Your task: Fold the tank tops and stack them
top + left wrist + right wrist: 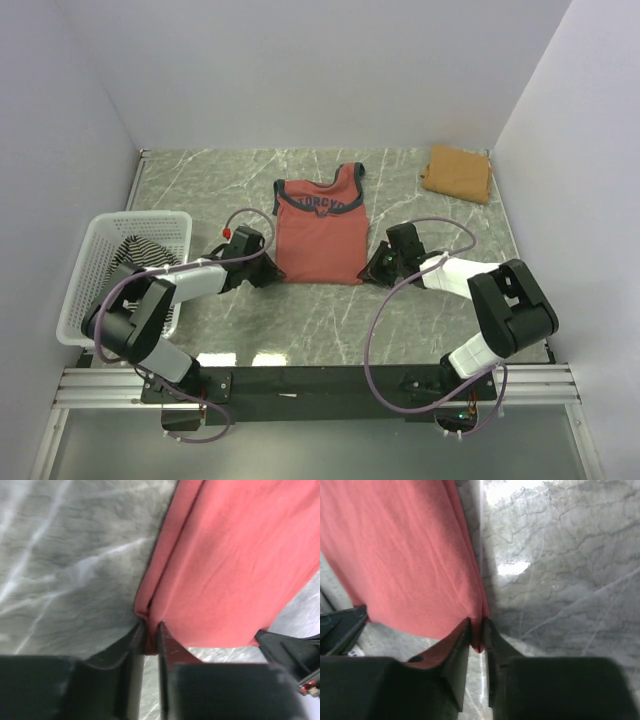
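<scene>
The rust-red tank top point(320, 230) lies flat in the middle of the table, neck away from me, sides folded in. My left gripper point(272, 271) is shut on its near left corner point(150, 630). My right gripper point(368, 272) is shut on its near right corner point(479, 632). The tan-brown tank top point(457, 172) lies folded at the far right. The striped tank top point(140, 254) lies crumpled in the white basket point(90, 250) at the left.
White walls close in the table on three sides. The marble tabletop point(220, 190) shows between the basket and the red top. The opposite gripper's black finger point(290, 650) shows at the right edge of the left wrist view.
</scene>
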Motion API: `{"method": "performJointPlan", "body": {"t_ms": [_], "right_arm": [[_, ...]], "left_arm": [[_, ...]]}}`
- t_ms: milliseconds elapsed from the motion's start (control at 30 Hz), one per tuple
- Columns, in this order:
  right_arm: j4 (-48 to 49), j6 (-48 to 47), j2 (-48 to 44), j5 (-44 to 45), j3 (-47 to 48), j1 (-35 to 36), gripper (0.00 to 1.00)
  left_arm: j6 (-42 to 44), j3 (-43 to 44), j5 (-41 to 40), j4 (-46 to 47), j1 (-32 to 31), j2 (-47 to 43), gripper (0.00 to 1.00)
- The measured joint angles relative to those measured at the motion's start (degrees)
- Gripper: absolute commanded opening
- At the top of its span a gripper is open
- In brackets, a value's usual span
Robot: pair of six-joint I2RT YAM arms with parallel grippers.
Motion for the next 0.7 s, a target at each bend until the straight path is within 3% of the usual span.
{"method": "performJointPlan", "body": {"t_ms": [33, 100, 233, 433, 500, 533, 633, 667, 700], "right_arm": [[-0.13, -0.33, 0.48, 0.02, 0.13, 0.02, 0.17], [-1.29, -1.07, 0.79, 0.09, 0.96, 0.04, 0.06], [-5.84, -4.26, -1.84, 0.26, 1.68, 0.07, 0.05], [-13.46, -5.79, -20.0, -0.79, -6.97, 4.37, 0.05], [-16.31, -4.87, -26.38, -1.05, -10.99, 8.44, 0.06], [-17.97, -4.09, -29.51, -1.29, -13.07, 10.54, 0.08], [-23.63, -1.51, -37.07, -2.1, -17.99, 13.46, 0.27], [-25.68, -1.14, -38.69, -1.79, -18.56, 13.6, 0.44], [-28.22, -0.46, -40.59, -1.14, -18.84, 13.62, 0.51]], "left_arm": [[0.17, 0.74, -0.22, -0.76, -0.55, 0.66, 0.01], [0.7, 2.23, -0.42, -2.49, -1.22, 1.38, 0.01], [1.95, 3.69, -0.68, -7.85, -2.16, -0.17, 0.0], [1.03, -0.35, 0.57, -17.38, -7.96, -12.83, 0.01], [-0.28, -2.43, 0.74, -20.37, -11.1, -17.14, 0.07], [-1.01, -3.26, 1.01, -22.1, -12.72, -18.86, 0.19], [-3.04, -5.35, 2.14, -25.75, -15.82, -22.71, 0.48], [-3.41, -5.97, 2.4, -26.73, -16.31, -23.98, 0.54], [-4.02, -6.38, 2.58, -27.87, -16.7, -25.38, 0.58]]}}
